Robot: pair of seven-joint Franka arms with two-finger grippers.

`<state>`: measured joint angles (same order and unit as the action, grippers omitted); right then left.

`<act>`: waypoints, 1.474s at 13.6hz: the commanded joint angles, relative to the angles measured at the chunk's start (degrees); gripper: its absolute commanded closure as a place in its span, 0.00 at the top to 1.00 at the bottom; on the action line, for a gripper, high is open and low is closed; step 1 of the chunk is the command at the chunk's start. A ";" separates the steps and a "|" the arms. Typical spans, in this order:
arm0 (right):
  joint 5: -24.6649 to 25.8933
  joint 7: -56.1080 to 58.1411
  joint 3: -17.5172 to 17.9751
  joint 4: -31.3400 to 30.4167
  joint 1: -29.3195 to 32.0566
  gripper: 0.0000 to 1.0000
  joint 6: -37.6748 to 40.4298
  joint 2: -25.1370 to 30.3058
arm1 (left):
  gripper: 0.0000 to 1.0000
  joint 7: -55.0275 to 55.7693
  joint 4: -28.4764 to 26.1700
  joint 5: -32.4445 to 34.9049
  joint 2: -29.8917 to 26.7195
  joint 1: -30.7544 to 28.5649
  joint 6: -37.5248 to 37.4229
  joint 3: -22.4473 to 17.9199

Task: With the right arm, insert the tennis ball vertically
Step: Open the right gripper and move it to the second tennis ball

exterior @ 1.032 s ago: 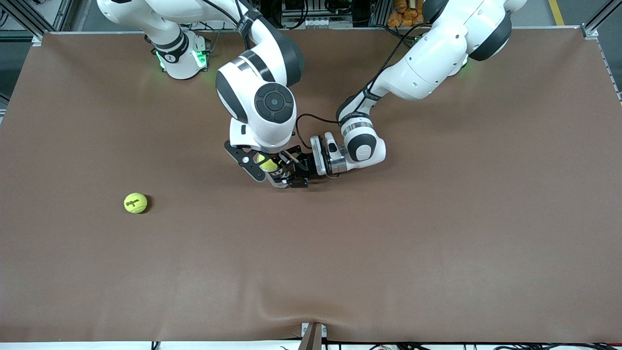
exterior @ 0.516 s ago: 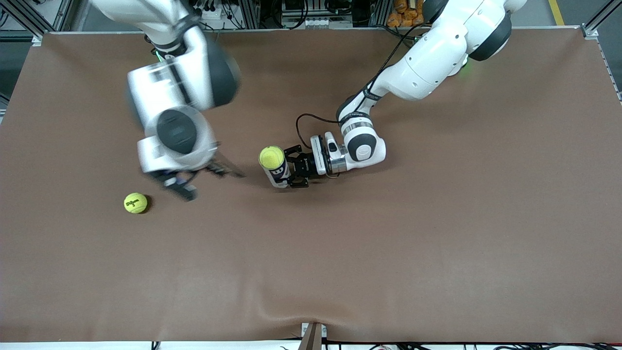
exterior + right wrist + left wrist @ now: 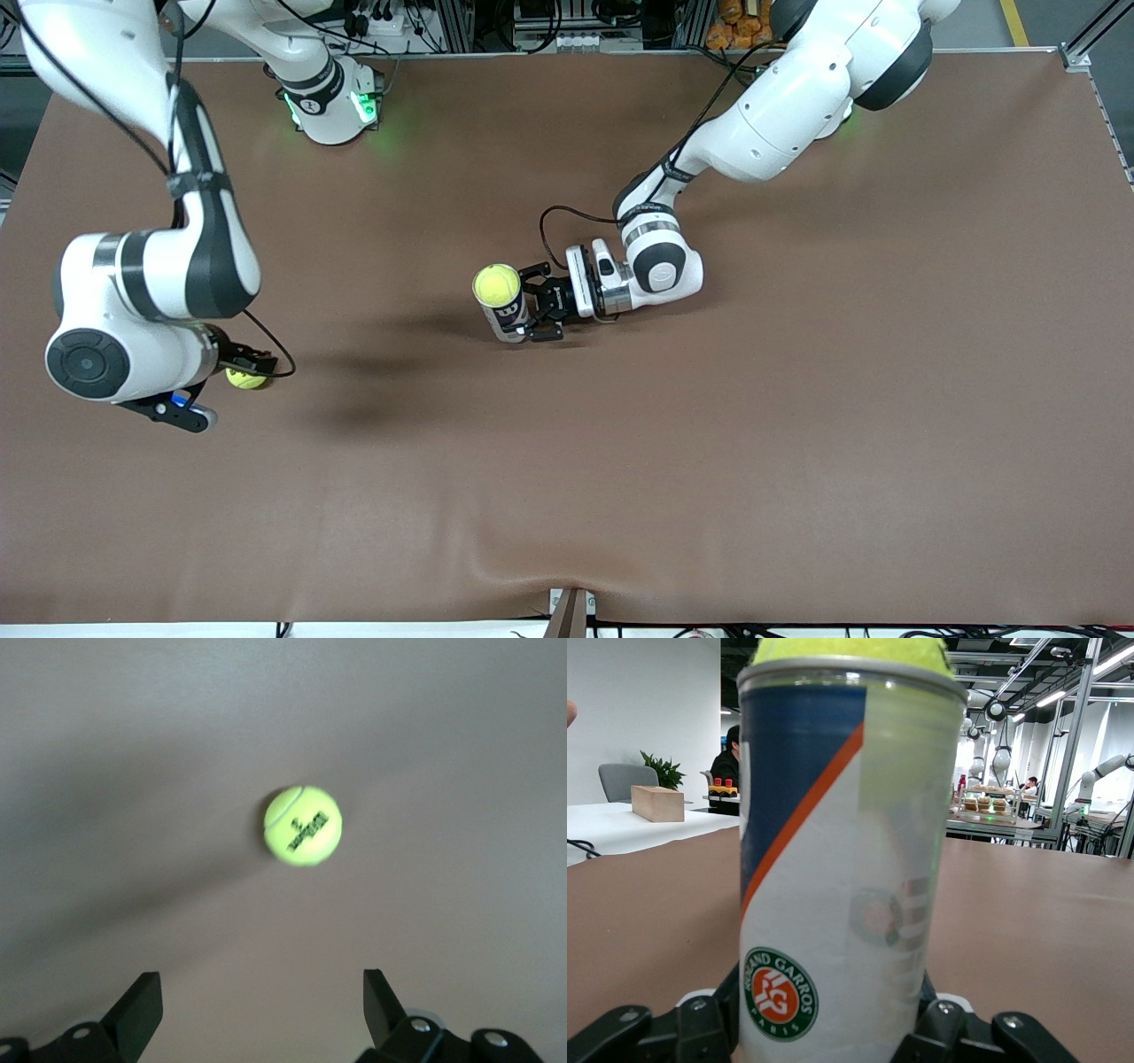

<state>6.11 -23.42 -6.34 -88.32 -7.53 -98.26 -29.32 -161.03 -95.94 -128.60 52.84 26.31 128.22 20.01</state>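
A white, blue and orange can (image 3: 507, 321) (image 3: 833, 859) stands upright mid-table. A yellow tennis ball (image 3: 496, 283) (image 3: 850, 649) sits in its open top. My left gripper (image 3: 536, 306) (image 3: 828, 1028) lies level with the table, set around the can's lower part. A second tennis ball (image 3: 244, 381) (image 3: 303, 826) lies on the table toward the right arm's end. My right gripper (image 3: 248, 365) (image 3: 261, 988) hangs open and empty high over that ball and partly covers it in the front view. In the right wrist view the ball lies ahead of the fingertips, apart from them.
The brown table cover (image 3: 709, 443) is bare around both balls and the can. The right arm's elbow and wrist (image 3: 133, 301) hang over the table top at its own end. A cable (image 3: 558, 217) loops from the left wrist.
My right arm has swung away from above the can to the loose ball at its end of the table. A ball stays in the can's top. The left arm has not moved.
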 commanded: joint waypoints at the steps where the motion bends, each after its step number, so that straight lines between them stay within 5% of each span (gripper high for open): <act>1: 0.22 4.69 1.33 -6.58 2.86 1.00 -8.05 1.54 | 0.73 -16.07 -1.89 -3.76 0.59 -0.30 1.51 0.82; 6: 0.22 9.18 1.33 -8.88 6.91 1.00 -18.18 -1.88 | 0.73 -16.07 -1.89 -3.76 0.59 -0.21 1.51 0.82; 20: 0.22 9.97 1.51 -12.22 9.11 0.95 -24.96 -6.89 | 0.72 -16.07 -1.80 -3.76 0.59 -0.30 1.51 0.73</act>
<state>6.10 -14.29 -6.10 -99.87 0.12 -122.48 -36.74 -161.03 -95.96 -128.60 52.84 26.35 128.22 20.00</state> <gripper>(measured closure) 0.000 0.278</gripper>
